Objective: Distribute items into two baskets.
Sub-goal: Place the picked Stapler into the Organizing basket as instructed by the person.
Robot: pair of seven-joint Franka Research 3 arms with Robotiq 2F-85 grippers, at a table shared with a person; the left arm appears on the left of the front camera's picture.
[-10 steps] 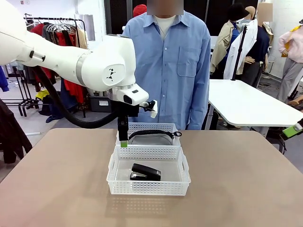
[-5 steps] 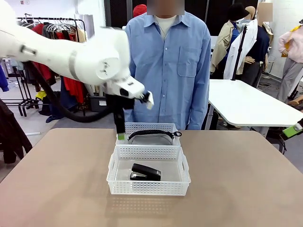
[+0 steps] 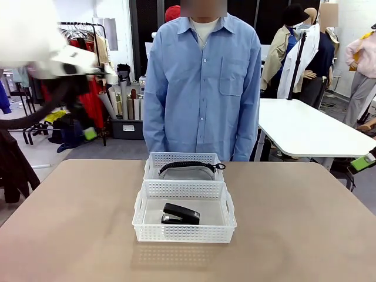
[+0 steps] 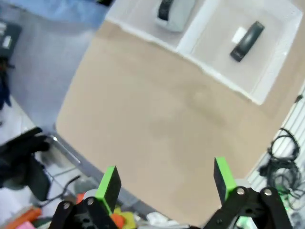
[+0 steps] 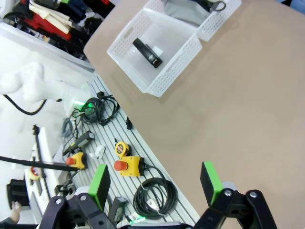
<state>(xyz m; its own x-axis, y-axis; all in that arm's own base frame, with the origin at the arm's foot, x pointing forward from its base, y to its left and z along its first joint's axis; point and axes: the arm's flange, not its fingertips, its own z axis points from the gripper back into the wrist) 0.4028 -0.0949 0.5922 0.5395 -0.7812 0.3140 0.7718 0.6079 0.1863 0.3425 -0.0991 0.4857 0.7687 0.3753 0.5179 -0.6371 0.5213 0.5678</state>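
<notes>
Stapler (image 3: pixel 181 213) lies in near basket (image 3: pixel 184 234), waist bag (image 3: pixel 188 171) in far basket (image 3: pixel 154 160); we park left gripper (image 4: pixel 164 179) and right gripper (image 5: pixel 155 180), jaws wide, empty.

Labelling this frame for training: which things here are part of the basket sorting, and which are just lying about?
Part of the job: stapler in the near basket; waist bag in the far basket.

Lying about: emergency-stop box, cable coil, white side table.

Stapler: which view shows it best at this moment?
The front view: the stapler lies sharp and close in the near basket, seen side-on. The right wrist view shows it small from above; the left wrist view shows it blurred and far off.
</notes>
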